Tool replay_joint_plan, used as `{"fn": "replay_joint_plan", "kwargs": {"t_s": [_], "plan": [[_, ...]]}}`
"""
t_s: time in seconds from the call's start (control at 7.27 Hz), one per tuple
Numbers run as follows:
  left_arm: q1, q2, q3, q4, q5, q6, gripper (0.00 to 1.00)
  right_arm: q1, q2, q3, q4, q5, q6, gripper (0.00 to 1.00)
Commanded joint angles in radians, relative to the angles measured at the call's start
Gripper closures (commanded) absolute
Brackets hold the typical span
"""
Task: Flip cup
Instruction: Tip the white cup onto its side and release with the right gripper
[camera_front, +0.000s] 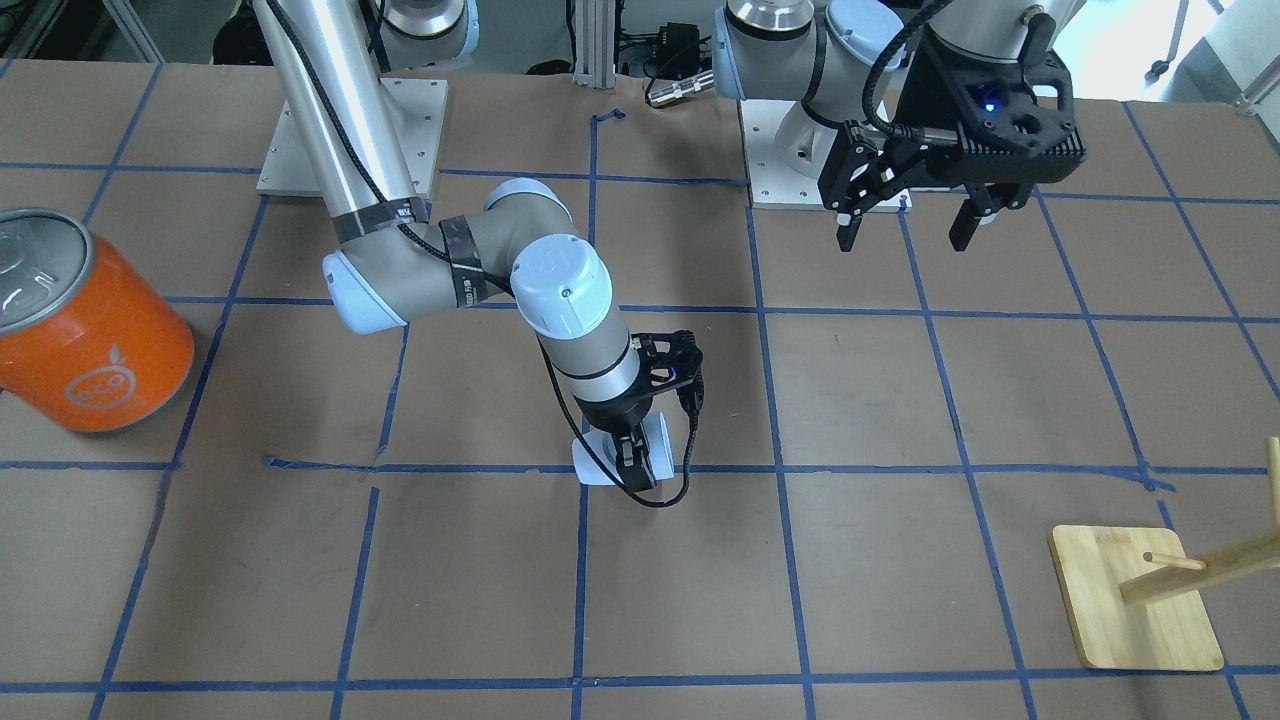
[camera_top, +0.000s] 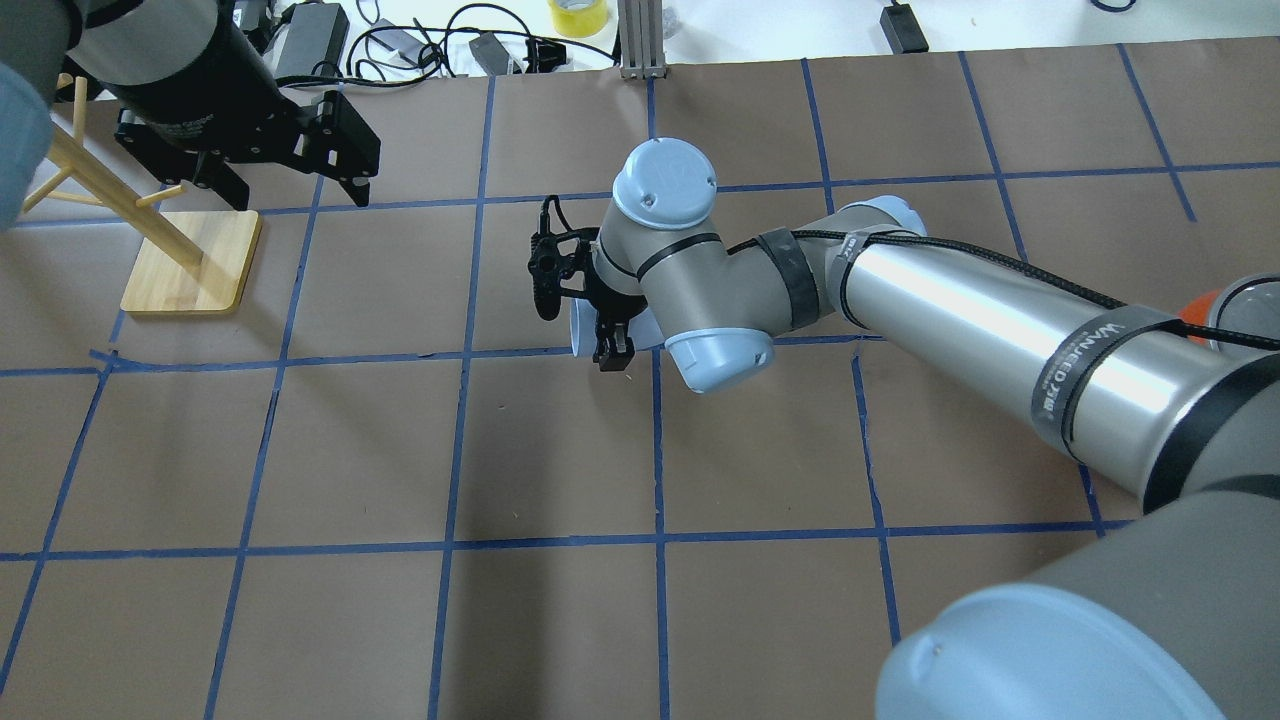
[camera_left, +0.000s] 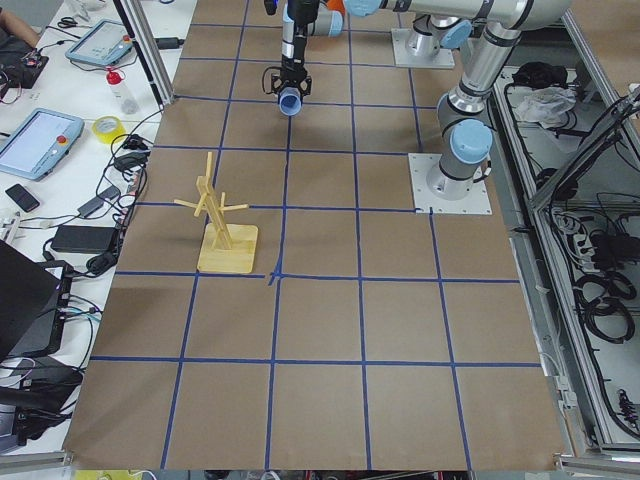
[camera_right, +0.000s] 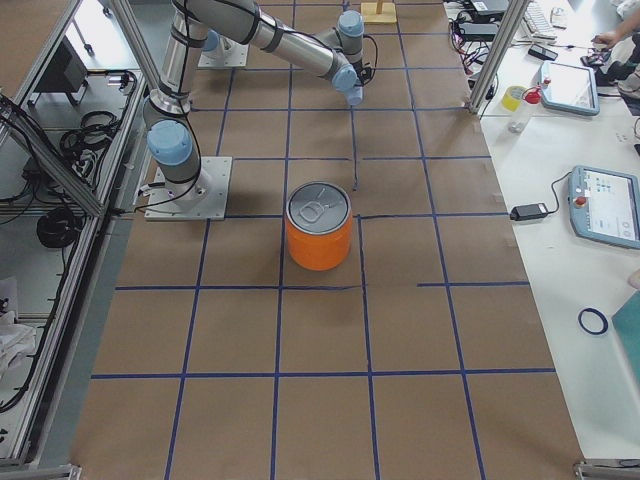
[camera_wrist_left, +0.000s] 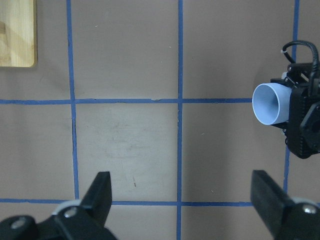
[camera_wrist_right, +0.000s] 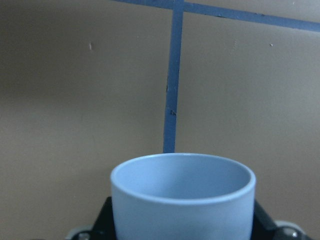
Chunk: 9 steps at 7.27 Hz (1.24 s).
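The cup (camera_front: 592, 462) is a small pale blue tumbler. My right gripper (camera_front: 637, 462) is shut on it near the middle of the table and holds it on its side. Its open mouth points toward my left side, as the left wrist view (camera_wrist_left: 270, 103) and the exterior left view (camera_left: 290, 101) show. In the right wrist view the cup (camera_wrist_right: 182, 200) fills the lower frame between the fingers. I cannot tell whether it touches the table. My left gripper (camera_front: 905, 225) is open and empty, held high near its base, well away from the cup; its fingers (camera_wrist_left: 100, 195) frame bare table.
A large orange can (camera_front: 85, 320) with a silver top stands on my far right side of the table. A wooden peg stand (camera_front: 1135, 610) on a square base stands on my far left side, in front of my left gripper. Blue tape lines grid the brown table.
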Motion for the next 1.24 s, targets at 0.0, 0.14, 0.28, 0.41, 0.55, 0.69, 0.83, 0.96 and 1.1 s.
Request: {"fn": "replay_joint_plan", "kwargs": {"t_s": [0.0, 0.14, 0.28, 0.41, 0.55, 0.69, 0.83, 0.96, 1.1], "plan": [[0.0, 0.0, 0.0, 0.0, 0.001, 0.0, 0.0, 0.0, 0.019, -0.006, -0.017, 0.019, -0.002, 1.0], [0.0, 0.0, 0.0, 0.0, 0.001, 0.0, 0.0, 0.0, 0.015, -0.008, -0.019, 0.034, -0.001, 1.0], [0.0, 0.0, 0.0, 0.0, 0.001, 0.0, 0.0, -0.001, 0.009, -0.02, -0.007, 0.034, 0.004, 0.45], [-0.002, 0.0, 0.0, 0.0, -0.001, 0.0, 0.0, -0.001, 0.01, -0.019, 0.009, 0.034, 0.048, 0.21], [-0.002, 0.002, 0.0, 0.0, 0.001, 0.0, 0.0, -0.003, 0.007, -0.022, 0.009, 0.034, 0.071, 0.0], [-0.002, 0.002, 0.0, 0.0, -0.001, -0.002, 0.0, -0.02, -0.011, -0.023, 0.013, 0.023, 0.073, 0.0], [-0.002, 0.0, 0.0, 0.0, -0.001, -0.002, 0.0, -0.041, -0.045, -0.028, 0.066, 0.025, 0.078, 0.0], [-0.002, 0.0, 0.0, 0.0, 0.001, 0.0, 0.0, -0.087, -0.092, -0.028, 0.131, 0.036, 0.085, 0.0], [-0.002, 0.0, -0.001, 0.0, 0.001, 0.0, 0.0, -0.138, -0.185, -0.023, 0.244, 0.022, 0.094, 0.0]]}}
